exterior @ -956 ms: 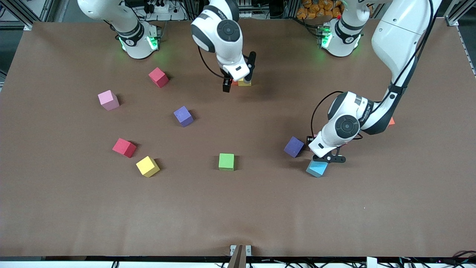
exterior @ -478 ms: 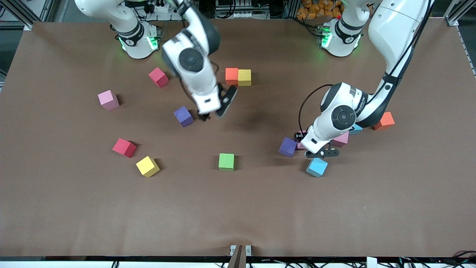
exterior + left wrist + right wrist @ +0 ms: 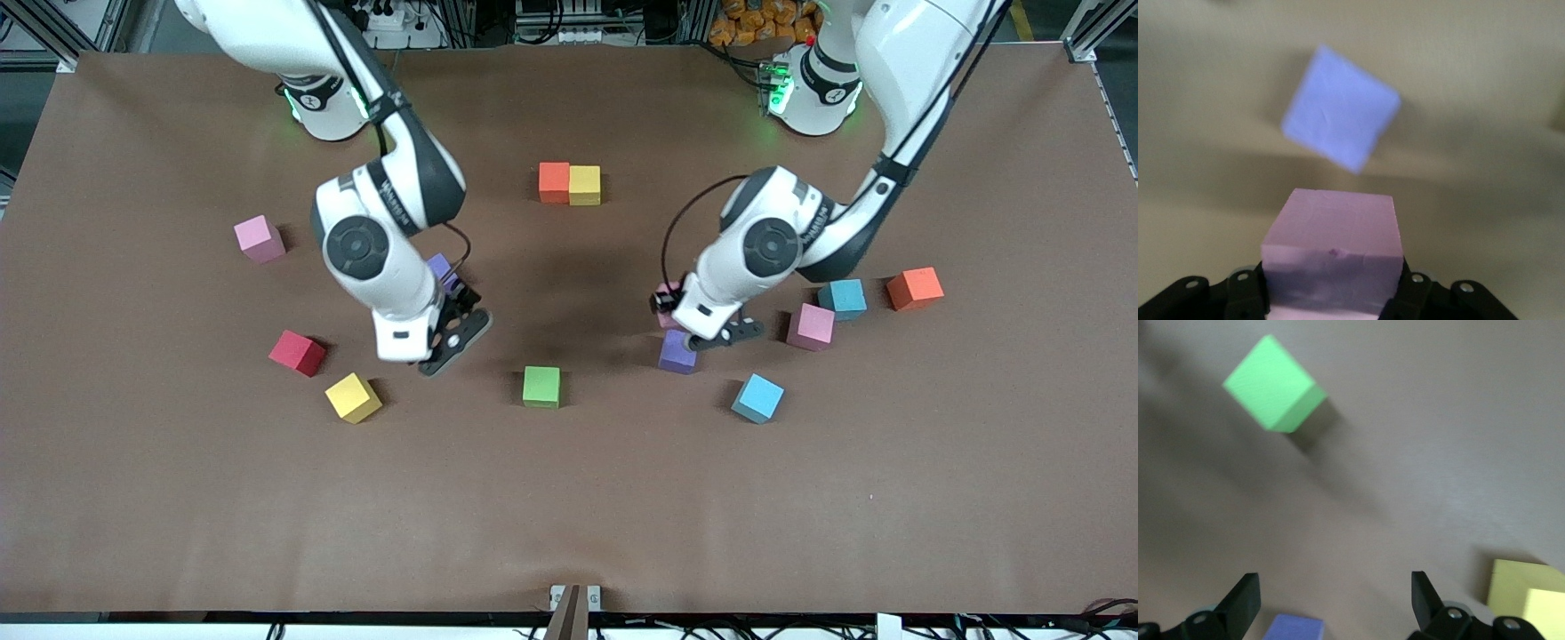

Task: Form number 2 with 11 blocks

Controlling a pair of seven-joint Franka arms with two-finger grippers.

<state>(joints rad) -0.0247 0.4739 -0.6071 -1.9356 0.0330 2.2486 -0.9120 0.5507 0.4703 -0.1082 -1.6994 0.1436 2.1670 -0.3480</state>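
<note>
The left gripper [image 3: 1331, 303] is clamping one pink block [image 3: 1331, 253], hanging just above one purple block [image 3: 1340, 107]. The right gripper [image 3: 455, 322] is standing wide with nothing between its fingers, hovering just beside a second purple block [image 3: 440, 268].

The front view is showing thirteen blocks:
- three pink, counting the held one
- two purple
- two orange
- two yellow
- two light blue
- one red [image 3: 297, 352]
- one green [image 3: 541, 386]

One orange block [image 3: 554, 181] and one yellow block [image 3: 584, 185] are lying touching, side by side, well apart from both grippers.
</note>
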